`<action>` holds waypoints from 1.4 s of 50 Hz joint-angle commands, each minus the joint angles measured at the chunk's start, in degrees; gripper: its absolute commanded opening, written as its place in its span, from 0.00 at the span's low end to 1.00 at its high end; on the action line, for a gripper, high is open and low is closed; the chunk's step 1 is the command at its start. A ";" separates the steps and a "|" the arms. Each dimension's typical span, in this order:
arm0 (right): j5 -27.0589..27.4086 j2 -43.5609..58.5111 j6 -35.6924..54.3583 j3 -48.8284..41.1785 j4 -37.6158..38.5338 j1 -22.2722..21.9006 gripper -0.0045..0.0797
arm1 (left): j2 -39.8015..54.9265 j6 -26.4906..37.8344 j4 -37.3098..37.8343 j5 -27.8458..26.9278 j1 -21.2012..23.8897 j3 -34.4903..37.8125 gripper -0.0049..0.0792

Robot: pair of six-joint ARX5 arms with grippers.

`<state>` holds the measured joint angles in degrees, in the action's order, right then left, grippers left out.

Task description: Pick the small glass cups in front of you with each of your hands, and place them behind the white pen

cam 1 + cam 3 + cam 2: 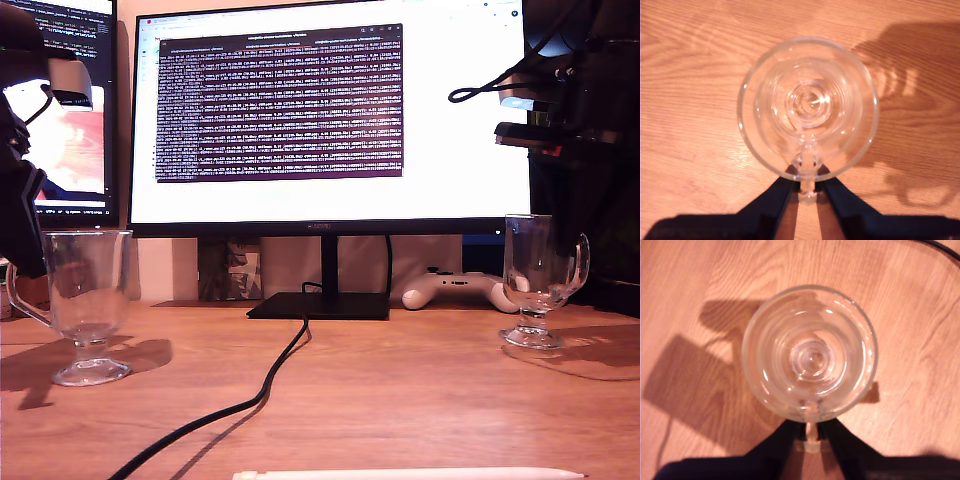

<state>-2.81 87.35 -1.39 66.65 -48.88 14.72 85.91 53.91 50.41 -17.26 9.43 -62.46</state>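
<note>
Looking straight down into a clear glass cup (810, 354), its round rim and the concentric rings of its base on show. My first tool (811, 440) has its two dark fingers (782, 442) on either side of the cup's handle (811, 432), closed against it. Wood-grain desk (920, 340) underneath, dark shadows across it, and a black cable (940, 247) clips one corner.

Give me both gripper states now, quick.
My first gripper: shut on the loop handle of the first clear glass footed mug.
My second gripper: shut on the handle of the second clear glass footed mug.
</note>
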 commanded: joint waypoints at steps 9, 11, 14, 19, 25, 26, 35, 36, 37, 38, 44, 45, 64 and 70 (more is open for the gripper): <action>-0.26 0.24 0.44 0.59 -1.14 0.90 0.04 | 0.55 -4.50 0.26 -0.33 1.84 -0.37 0.03; -0.26 0.22 0.70 0.59 -1.36 1.03 0.04 | 0.52 -4.50 0.28 -0.31 2.05 -0.39 0.03; -0.31 0.11 1.05 0.59 -1.64 1.14 0.04 | 0.17 -4.48 0.33 -0.28 2.51 -0.42 0.03; -0.59 -0.28 1.49 0.59 -1.73 1.55 0.04 | -1.22 -4.48 0.31 -0.26 3.17 -0.50 0.03; -1.64 -1.57 2.40 0.59 -1.55 1.77 0.04 | -3.48 -4.50 0.33 -0.31 3.65 -0.52 0.03; -1.79 -1.86 2.97 0.59 -1.57 1.77 0.04 | -3.82 -4.52 0.33 -0.33 3.74 -0.52 0.03; -4.79 -4.66 4.85 0.59 -3.43 1.77 0.04 | -7.58 -4.50 0.13 -0.59 5.05 -0.57 0.03; -4.87 -5.03 5.33 0.59 -3.69 1.77 0.04 | -7.91 -4.50 0.13 -0.79 5.27 -0.57 0.03; -4.94 -5.33 5.86 0.59 -3.78 1.77 0.04 | -8.35 -4.50 0.13 -0.90 5.57 -0.57 0.03; -5.22 -5.55 6.08 0.59 -4.09 1.77 0.04 | -8.61 -4.50 0.11 -1.27 5.86 -0.57 0.03; -7.96 -6.67 7.74 0.59 -5.77 2.45 0.04 | -9.62 -4.48 0.15 -2.05 7.85 -0.57 0.03; -8.28 -6.75 8.00 0.59 -5.95 2.73 0.04 | -9.70 -4.48 0.22 -2.05 8.31 -0.57 0.03; -10.95 -6.78 14.93 0.59 -11.50 11.15 0.04 | -9.75 -4.48 -0.26 -3.91 16.87 -0.57 0.03; -11.67 -6.78 16.33 0.59 -13.25 14.32 0.04 | -9.62 -4.74 -0.28 -5.51 18.95 -0.57 0.03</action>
<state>-13.61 81.01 13.89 66.65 -61.91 27.73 76.58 49.69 50.94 -21.58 27.51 -62.46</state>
